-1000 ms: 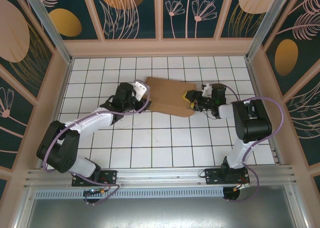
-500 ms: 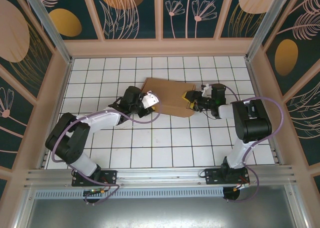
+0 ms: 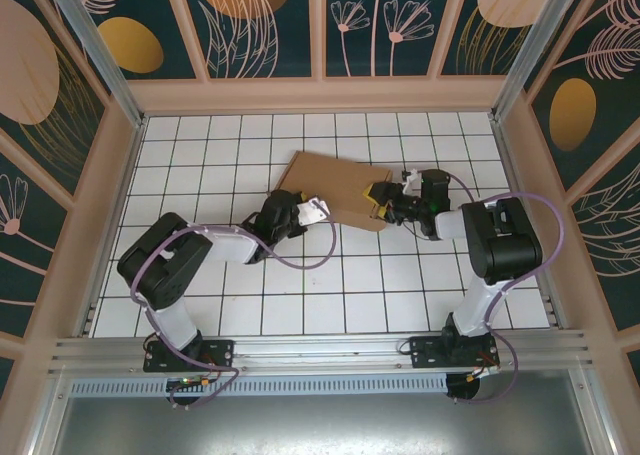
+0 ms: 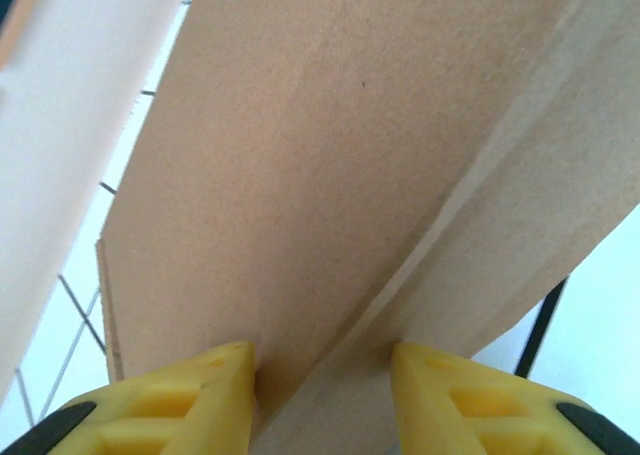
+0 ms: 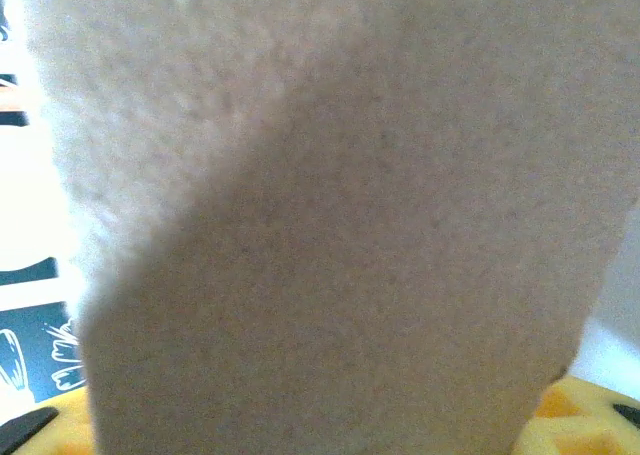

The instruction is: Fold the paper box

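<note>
Risk assessment, mid-fold. The paper box (image 3: 338,180) lies low on the desk (image 3: 300,285), spanning the gap between the two claws. The left claw (image 3: 316,212) is at one end of it. In its wrist view a raised fold of board runs straight into the gap, and the yellow fingers (image 4: 215,395) still stand apart, so I read this claw as not yet pinching that fold. How deep or firm the bite will be cannot be judged. The right claw (image 3: 382,197) sits at the opposite end. Blurred board covers everything ahead of its fingers, and I cannot tell whether it grips the sheet or only rests against it.

Likely failures, as I judge them:
1. The left claw has not yet closed on the fold, so lifting or rotating the flap could let the board slip out and spring flat.
2. If the right claw is not actually holding, any pull from the left would drag or swivel the whole sheet across the tiles instead of bending it.
3. If both do hold, opposed pulls could buckle the panel between them or start a bend away from the scored crease.
4. Hard squeezing on the fold may crush the corrugation there.
</note>
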Action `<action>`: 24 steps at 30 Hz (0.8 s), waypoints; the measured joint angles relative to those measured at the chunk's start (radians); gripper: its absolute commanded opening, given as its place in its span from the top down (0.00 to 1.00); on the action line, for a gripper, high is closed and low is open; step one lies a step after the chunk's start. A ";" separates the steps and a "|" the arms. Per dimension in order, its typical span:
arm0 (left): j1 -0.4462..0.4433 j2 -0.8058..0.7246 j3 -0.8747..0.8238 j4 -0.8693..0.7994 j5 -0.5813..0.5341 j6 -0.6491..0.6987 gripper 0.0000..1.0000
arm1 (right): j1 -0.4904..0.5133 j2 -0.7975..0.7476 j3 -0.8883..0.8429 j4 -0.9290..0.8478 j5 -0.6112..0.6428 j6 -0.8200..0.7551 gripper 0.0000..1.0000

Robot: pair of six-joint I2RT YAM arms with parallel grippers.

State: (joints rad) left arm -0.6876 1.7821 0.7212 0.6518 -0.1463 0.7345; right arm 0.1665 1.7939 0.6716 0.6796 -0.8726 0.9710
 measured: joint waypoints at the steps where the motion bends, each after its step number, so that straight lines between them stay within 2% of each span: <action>1: -0.005 0.017 -0.011 0.054 -0.022 0.021 0.61 | 0.001 0.003 -0.002 0.008 0.002 0.009 0.65; 4: -0.013 0.056 -0.023 0.158 -0.068 0.063 0.57 | 0.003 0.004 -0.007 0.029 0.015 0.030 0.65; 8: -0.013 0.041 -0.037 0.181 -0.076 0.093 0.49 | 0.003 0.003 -0.010 0.031 0.018 0.043 0.67; 12: -0.009 -0.060 -0.042 0.048 -0.011 0.118 0.41 | 0.003 -0.015 -0.025 0.029 -0.003 0.068 0.67; 15: -0.006 -0.149 -0.042 -0.050 0.068 0.146 0.22 | 0.005 -0.028 -0.058 0.066 -0.035 0.122 0.67; 16: -0.006 -0.171 -0.040 -0.076 0.093 0.155 0.19 | 0.006 -0.028 -0.069 0.082 -0.046 0.141 0.67; 20: -0.006 -0.190 0.001 -0.196 0.160 0.188 0.19 | 0.012 -0.028 -0.106 0.135 -0.066 0.204 0.67; 24: -0.006 -0.189 0.062 -0.326 0.214 0.199 0.23 | 0.012 -0.028 -0.130 0.188 -0.073 0.254 0.67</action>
State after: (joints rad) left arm -0.6933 1.5932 0.7834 0.3260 0.0677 0.9337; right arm 0.1787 1.7657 0.5411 0.8673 -0.9455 1.2247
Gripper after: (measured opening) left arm 0.788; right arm 0.518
